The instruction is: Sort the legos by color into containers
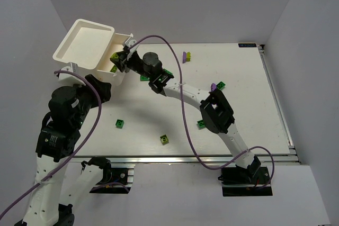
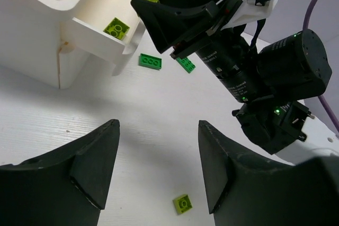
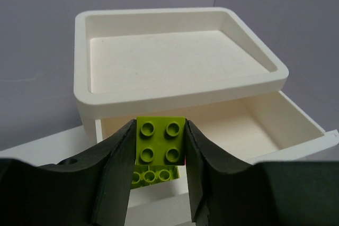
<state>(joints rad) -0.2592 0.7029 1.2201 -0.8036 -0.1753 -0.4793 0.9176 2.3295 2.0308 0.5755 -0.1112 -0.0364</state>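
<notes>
One yellow-green lego is sitting pinched in the right tool over the lower tray at the table's ten o'clock, a second lego lying inside, while the left tool is hovering wide open, empty.

White containers — smooth, matt plastic; the yellow-green lego — shiny moulded plastic; table matt white.
</notes>
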